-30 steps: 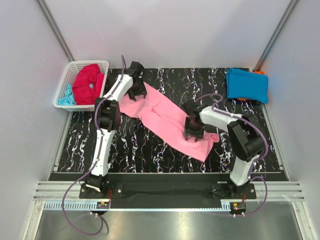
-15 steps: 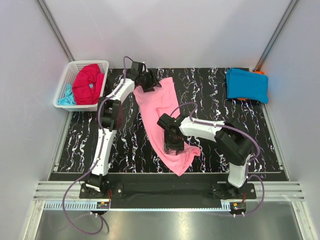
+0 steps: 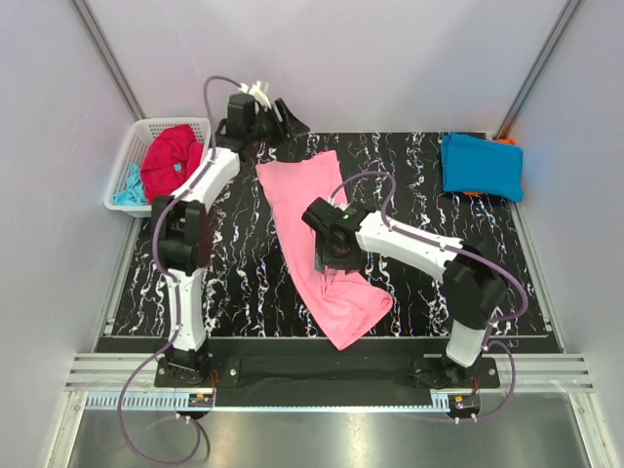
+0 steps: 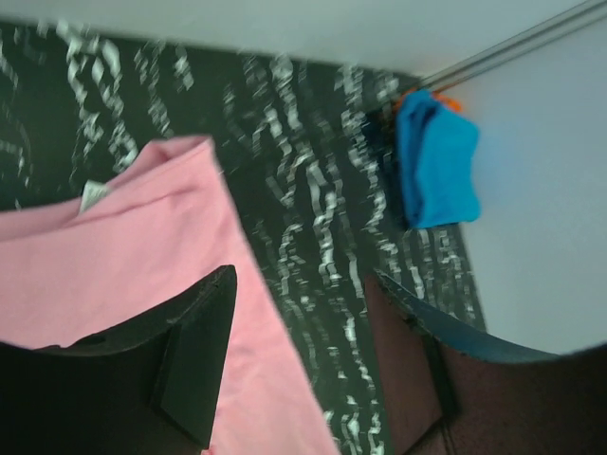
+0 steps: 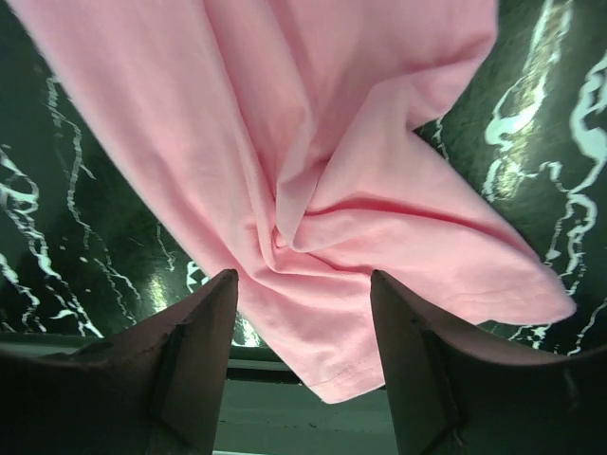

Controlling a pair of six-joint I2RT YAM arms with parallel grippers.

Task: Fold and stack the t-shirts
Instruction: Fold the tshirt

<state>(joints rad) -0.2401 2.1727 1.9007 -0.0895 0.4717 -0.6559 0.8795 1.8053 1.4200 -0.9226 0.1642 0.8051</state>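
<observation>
A light pink t-shirt [image 3: 314,234] lies stretched in a long strip from the table's back middle to its front edge, bunched and wrinkled near the front. My right gripper [image 3: 331,255] hovers open just above its middle. In the right wrist view the pink t-shirt [image 5: 332,180] shows between the spread fingers, which grip nothing. My left gripper [image 3: 283,109] is open, raised at the back wall beyond the shirt's far end. The left wrist view looks down on the pink t-shirt's [image 4: 142,237] collar end. A folded bright blue t-shirt [image 3: 481,166] lies on an orange one [image 3: 475,193] at the back right.
A white lattice basket [image 3: 125,156] stands off the table's back left corner, holding a crimson red t-shirt [image 3: 171,161] and a pale aqua one [image 3: 127,187]. The black marbled table [image 3: 234,283] ends at a metal rail in front. Grey walls close in the back and both sides.
The pink shirt swung from a diagonal to nearly lengthwise. My left gripper let go of its far end and rose toward the back wall. My right gripper moved left and opened.
</observation>
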